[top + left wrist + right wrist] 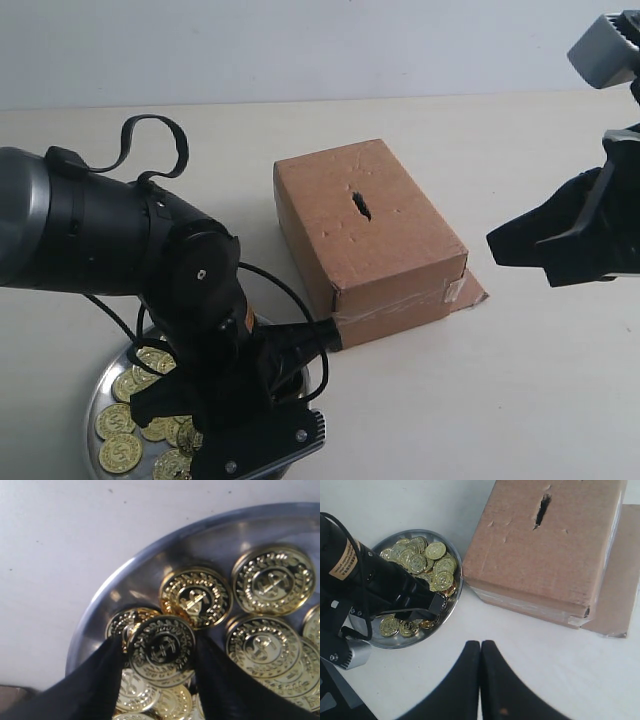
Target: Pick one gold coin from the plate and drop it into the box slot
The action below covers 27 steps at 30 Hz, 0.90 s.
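Note:
The silver plate (131,579) holds several gold coins, some overlapping. My left gripper (160,642) reaches down into it, shut on one gold coin (161,649) that sits edge to edge between the two black fingers, above the coins underneath. In the exterior view the left arm covers much of the plate (95,395) at the front left. The brown cardboard box (380,250) lies in the middle of the table, its dark ragged slot (360,205) facing up. My right gripper (481,645) hangs shut and empty over bare table, to the right of the box.
A loose cardboard flap (470,292) sticks out at the box's taped near end. Black cables (290,300) loop from the left arm close to the box's front corner. The table is pale and bare around the box.

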Motion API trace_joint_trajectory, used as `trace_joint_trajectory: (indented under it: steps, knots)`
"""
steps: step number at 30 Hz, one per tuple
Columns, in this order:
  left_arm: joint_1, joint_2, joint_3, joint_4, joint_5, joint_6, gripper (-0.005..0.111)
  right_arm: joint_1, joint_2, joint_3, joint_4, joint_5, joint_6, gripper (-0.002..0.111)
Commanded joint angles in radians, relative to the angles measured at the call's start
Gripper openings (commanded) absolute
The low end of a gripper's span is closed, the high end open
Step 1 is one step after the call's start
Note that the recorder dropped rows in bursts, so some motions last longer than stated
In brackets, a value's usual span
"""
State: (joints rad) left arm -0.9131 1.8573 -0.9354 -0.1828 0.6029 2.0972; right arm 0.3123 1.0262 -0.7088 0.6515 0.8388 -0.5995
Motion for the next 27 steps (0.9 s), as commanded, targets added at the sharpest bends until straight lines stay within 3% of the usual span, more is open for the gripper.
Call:
trace_joint_trajectory:
  steps: [1,27]
  knots:
    - [-0.006,-0.009,0.005,-0.005,0.002,-0.003,0.045,0.001,-0.005,0.002,0.001,-0.001,-0.008,0.000]
    - [-0.006,-0.033,0.005,-0.005,0.017,-0.003,0.049,0.001,-0.005,0.002,0.001,-0.001,-0.008,0.000]
